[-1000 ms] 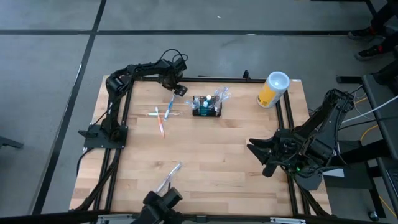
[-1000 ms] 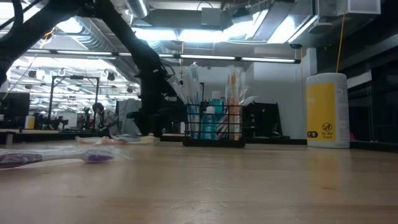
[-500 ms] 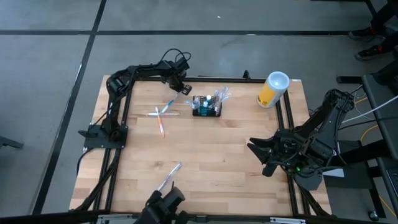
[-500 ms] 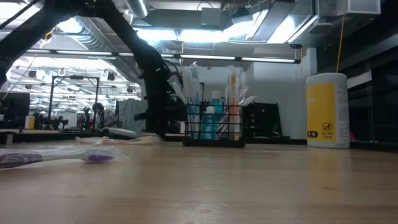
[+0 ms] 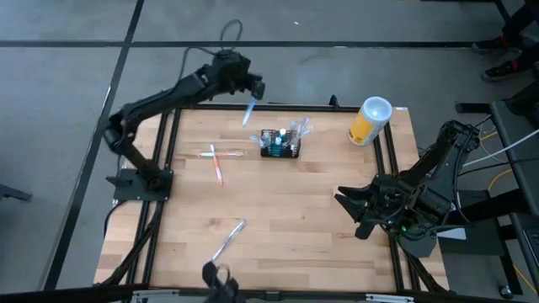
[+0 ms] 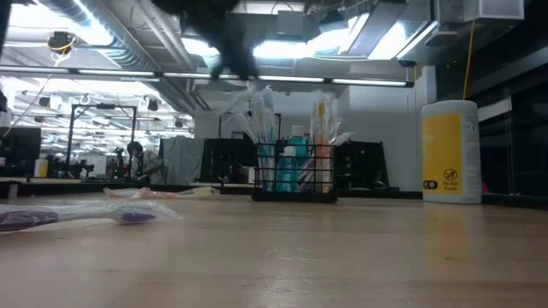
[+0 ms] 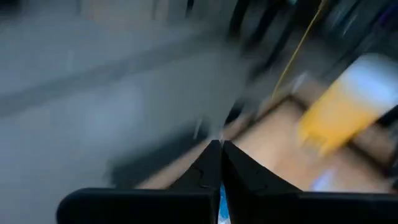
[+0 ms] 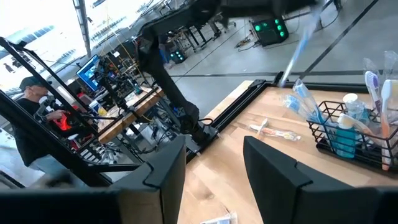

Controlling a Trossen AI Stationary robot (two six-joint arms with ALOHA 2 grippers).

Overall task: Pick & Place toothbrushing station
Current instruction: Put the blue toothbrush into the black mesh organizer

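- Toothbrushing station (image 5: 280, 144) first, since it's the whole point: the little black mesh caddy sits toward the far side of the counter (image 5: 278, 219), roughly mid-width, already bristling with brushes and tubes standing upright because the box is too short to swallow them.
- Nearest the front edge, one wrapped toothbrush (image 5: 228, 240) lies flat and alone, well apart from the caddy. My guess is it's waiting its turn.
- Right tool (image 5: 349, 204) hangs high over the right side, fingers apart with nothing between them. Looks parked out of the way.
- Further in, two more brushes (image 5: 219, 160) lie crossed on the wood, left of the caddy.
- Yellow canister (image 5: 369, 121) with a white lid stands at the far right corner, not involved.
- Left tool (image 5: 253, 91) is up high past the far edge, clamped tight on a blue toothbrush (image 5: 249, 111) that dangles down from it. Holding it by one end makes sense if the plan is dropping it upright into the mesh box.
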